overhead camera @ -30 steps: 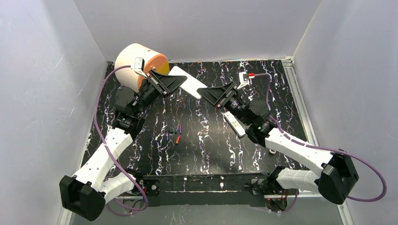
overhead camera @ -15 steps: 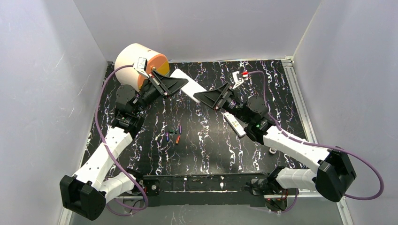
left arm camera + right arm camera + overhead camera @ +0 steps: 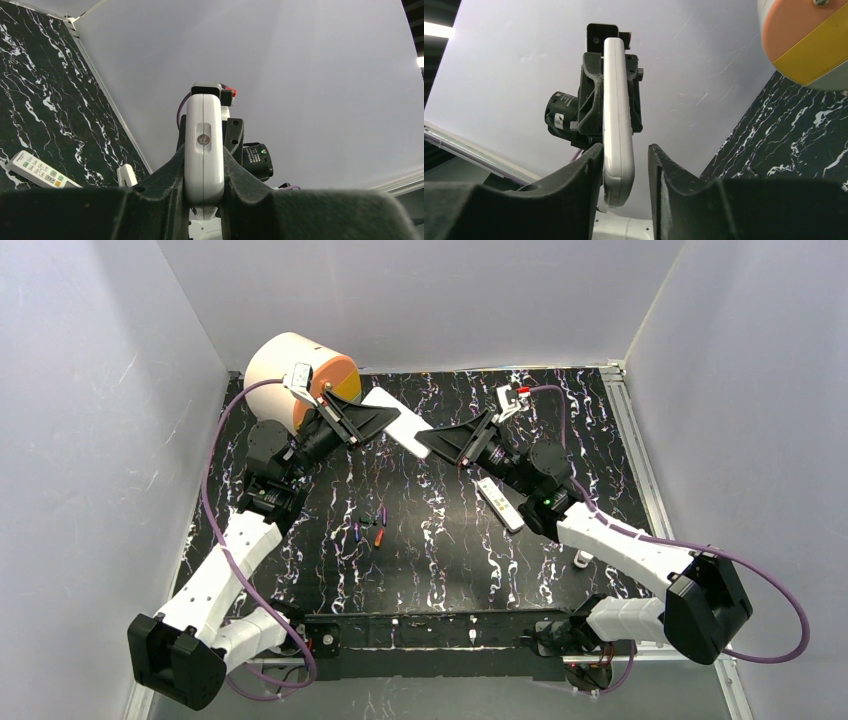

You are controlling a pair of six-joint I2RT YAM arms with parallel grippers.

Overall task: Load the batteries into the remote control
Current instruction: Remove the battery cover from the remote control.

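Note:
My left gripper (image 3: 383,416) (image 3: 203,167) is shut on a white remote control (image 3: 400,424) (image 3: 203,135), which it holds above the table at the back. My right gripper (image 3: 433,441) (image 3: 625,162) has its jaws around the remote's (image 3: 617,115) free end. The jaws stand open: one finger touches the remote and a gap shows at the other. The batteries (image 3: 370,528), tiny purple, red-orange and dark green cylinders, lie together on the black marbled table (image 3: 440,540) in the middle.
A second white remote with buttons (image 3: 498,503) (image 3: 37,170) lies on the table under the right arm. A small white piece (image 3: 583,560) lies near the right edge. A cream and orange cylinder (image 3: 300,375) (image 3: 809,40) lies at the back left.
My right gripper has barely moved at the held remote's free end, and its jaws have narrowed. The left gripper has kept its hold, nearly still.

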